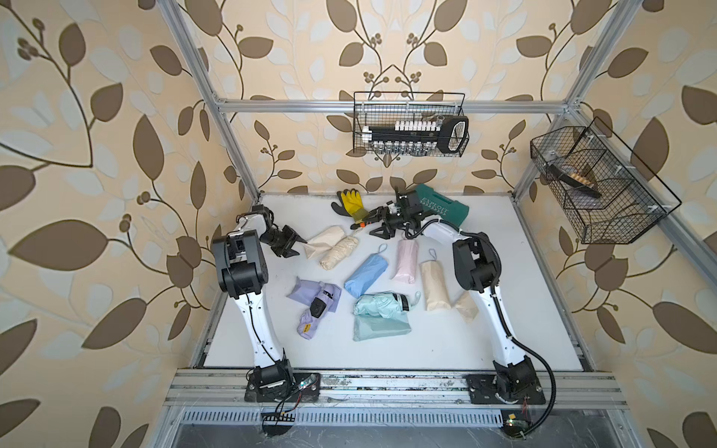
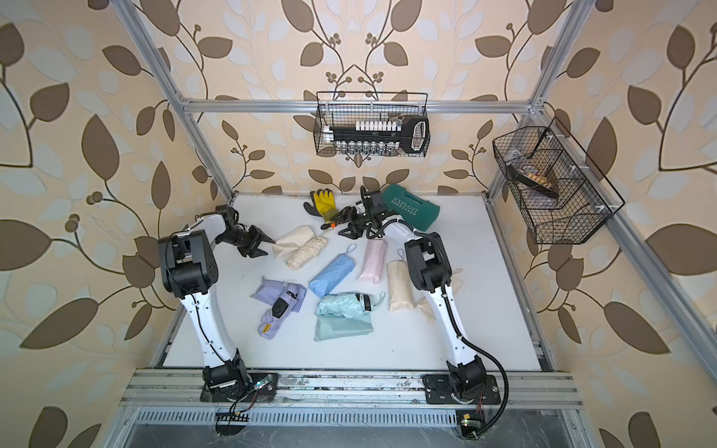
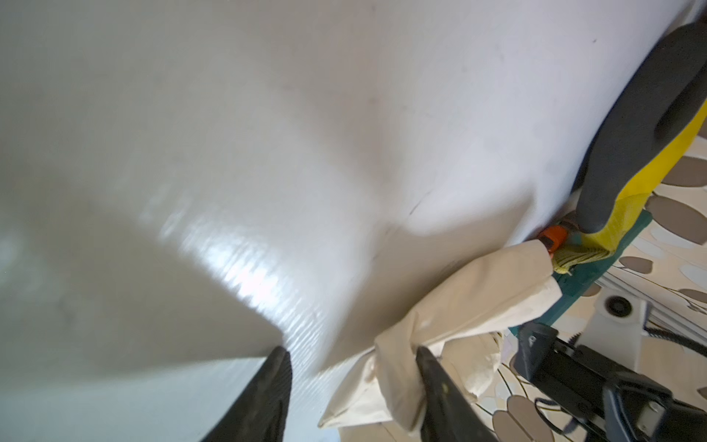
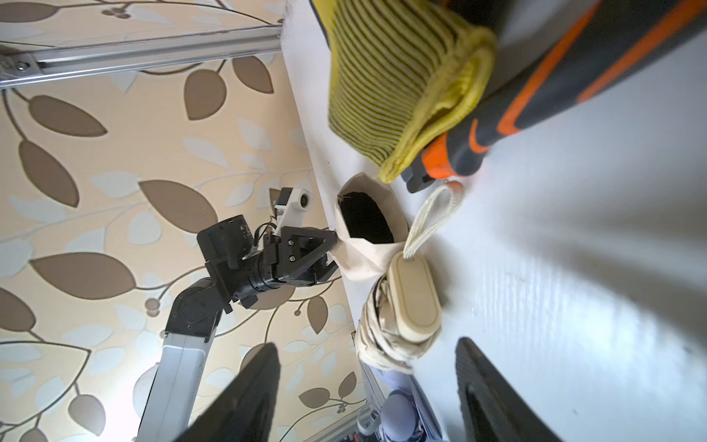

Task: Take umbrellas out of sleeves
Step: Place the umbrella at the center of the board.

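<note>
An empty beige sleeve [image 1: 324,239] [image 2: 293,237] lies at the back left of the table, its mouth gaping in the right wrist view [image 4: 365,224]. A crinkled beige umbrella [image 1: 339,253] [image 2: 306,253] lies beside it, out of the sleeve, its oval handle [image 4: 415,298] facing my right gripper. My left gripper [image 1: 300,248] [image 3: 352,367] is open at the sleeve's closed end [image 3: 386,379], one finger touching the fabric. My right gripper [image 1: 372,223] [image 4: 367,359] is open just short of the handle, holding nothing.
Lilac umbrella [image 1: 315,310] on its sleeve [image 1: 300,291], mint umbrella [image 1: 382,304] on its sleeve [image 1: 382,329]. Filled blue [image 1: 366,275], pink [image 1: 405,260] and beige [image 1: 435,286] sleeves lie mid-table. Yellow-black gloves [image 1: 349,201], an orange-black tool [image 4: 535,95] and a green case [image 1: 442,209] crowd the back.
</note>
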{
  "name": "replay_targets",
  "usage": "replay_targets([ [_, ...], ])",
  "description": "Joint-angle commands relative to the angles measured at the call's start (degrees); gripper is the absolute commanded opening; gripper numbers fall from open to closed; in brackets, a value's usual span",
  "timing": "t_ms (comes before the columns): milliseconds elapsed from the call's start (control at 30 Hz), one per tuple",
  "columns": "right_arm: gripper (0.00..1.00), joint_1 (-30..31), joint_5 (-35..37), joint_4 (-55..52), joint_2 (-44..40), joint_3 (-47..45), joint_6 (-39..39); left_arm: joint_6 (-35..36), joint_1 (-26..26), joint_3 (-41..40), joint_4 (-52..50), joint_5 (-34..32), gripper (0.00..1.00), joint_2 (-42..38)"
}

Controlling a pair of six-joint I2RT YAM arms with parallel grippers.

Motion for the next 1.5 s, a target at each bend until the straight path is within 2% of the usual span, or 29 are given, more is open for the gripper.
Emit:
replay_targets([
  [0,0.70,-0.3,0.8,-3.6,-8.6,-2.7,-6.9,0.7,0.3,-2.1,-1.9,-2.8,0.56,-7.8],
  [133,0.72,-0.8,2.1,-6.1,-16.9,-8.6,-14.1,1.1,0.3,-6.2,-1.6,-4.2,0.62,-15.1],
  [300,0.78,-1.4,-1.4,-9.0,-27.7,-15.8,-23.9,3.0,-1.1,-11.2,-1.2,-4.2,0.71,-24.7],
  [333,0.81,-1.6,-0.2,-11.9,-30.2,-17.3,-26.0,3.2,-2.1,-12.1,-1.0,-3.5,0.72,-26.4],
  [400,0.98,-1.7,2.4,-18.2,-35.1,-19.4,-30.8,4.1,-4.9,-13.0,-2.0,-3.6,0.73,-29.3],
  [533,0.99,-1.7,10.1,-26.9,-46.6,-26.8,-36.0,7.6,-13.9,-13.7,-4.7,-5.7,0.78,-33.5],
  [700,0.99,-1.8,14.0,-34.5,-55.5,-33.0,-37.3,11.1,-19.8,-16.8,-8.0,-8.0,0.82,-38.3],
  [767,0.99,-1.8,14.1,-32.7,-58.8,-37.5,-36.6,11.3,-20.0,-20.4,-6.0,-8.0,0.84,-40.8],
  [867,0.99,-1.8,11.2,-25.2,-62.6,-44.5,-31.0,11.8,-20.0,-21.4,-6.0,-9.8,0.82,-39.5],
  [967,0.99,-1.8,9.0,-23.3,-62.8,-45.4,-29.5,10.7,-19.9,-19.0,-5.3,-11.4,0.82,-38.1],
  [1033,0.99,-1.7,8.5,-26.1,-61.8,-43.2,-31.8,9.1,-19.9,-16.0,-5.1,-11.0,0.84,-36.5],
  [1167,0.99,-1.9,12.0,-33.7,-58.9,-40.2,-37.0,6.6,-21.0,-11.4,-4.1,-8.0,0.84,-32.1],
  [1333,0.99,-1.9,11.6,-37.9,-54.2,-39.4,-41.4,10.0,-28.7,-10.4,-6.5,-9.4,0.84,-30.7],
  [1467,0.99,-1.9,11.0,-37.6,-52.1,-39.2,-40.0,12.7,-33.0,-13.5,-8.3,-10.6,0.84,-30.3],
])
